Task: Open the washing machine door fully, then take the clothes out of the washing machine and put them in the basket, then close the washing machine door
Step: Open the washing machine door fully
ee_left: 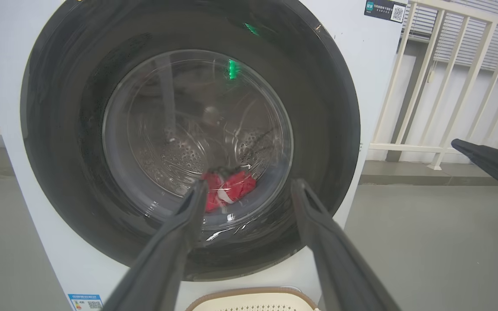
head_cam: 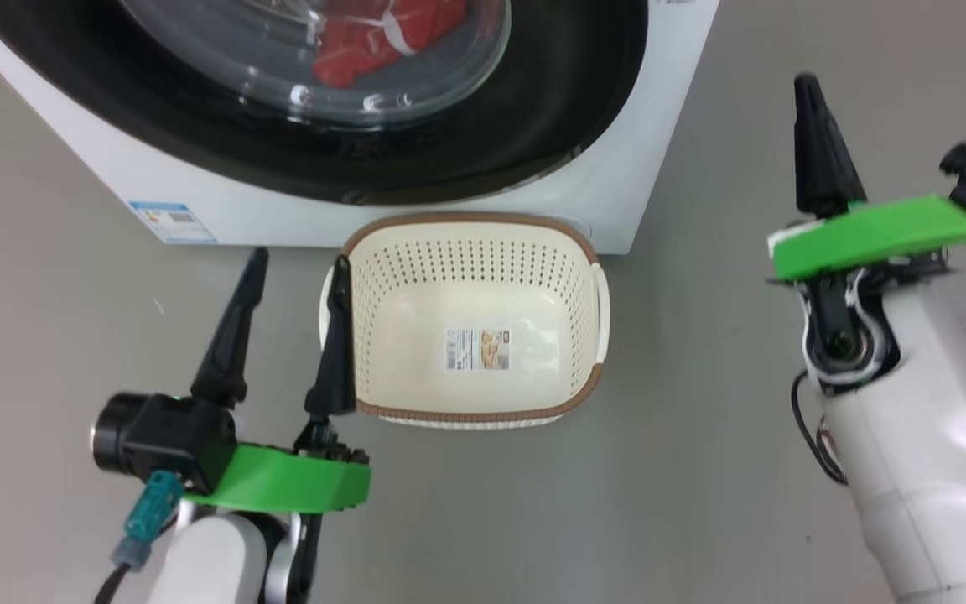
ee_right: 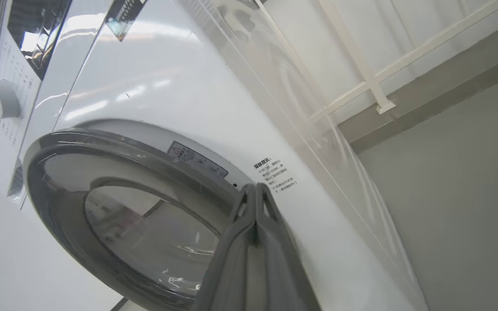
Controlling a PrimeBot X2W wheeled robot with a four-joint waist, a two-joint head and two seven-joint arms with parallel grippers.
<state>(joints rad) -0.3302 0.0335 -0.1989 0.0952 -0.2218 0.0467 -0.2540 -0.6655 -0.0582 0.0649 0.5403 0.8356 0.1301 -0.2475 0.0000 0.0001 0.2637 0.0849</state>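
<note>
your right gripper point(head_cam: 808, 92) was pinched tight, its two dark fingers pressed flat together with nothing between them. in the right wrist view its tips point(ee_right: 255, 188) sat right by the edge of the washing machine door point(ee_right: 115, 224), where the black ring met the white front. i could not tell if they touched it. from the head, that gripper was up on the right, past the corner of the washing machine point(head_cam: 282, 218), over the grey floor point(head_cam: 701, 419).

your left gripper point(head_cam: 299, 257) was spread wide and held nothing. one finger point(head_cam: 336, 352) lay across the left side of the basket point(head_cam: 466, 220) in the picture, and the other pointed at the floor beside it. in the left wrist view the wide fingers pointed at the door.

the door point(head_cam: 533, 126) looked shut. the clothes point(head_cam: 366, 46) were red with a bit of white, and you could see them through the glass, low down inside the drum. the basket stood on the floor just in front of the machine, below the door. it had a small sticker point(head_cam: 477, 349) on its bottom. a blue label point(head_cam: 171, 222) was stuck low on the machine's front.
</note>
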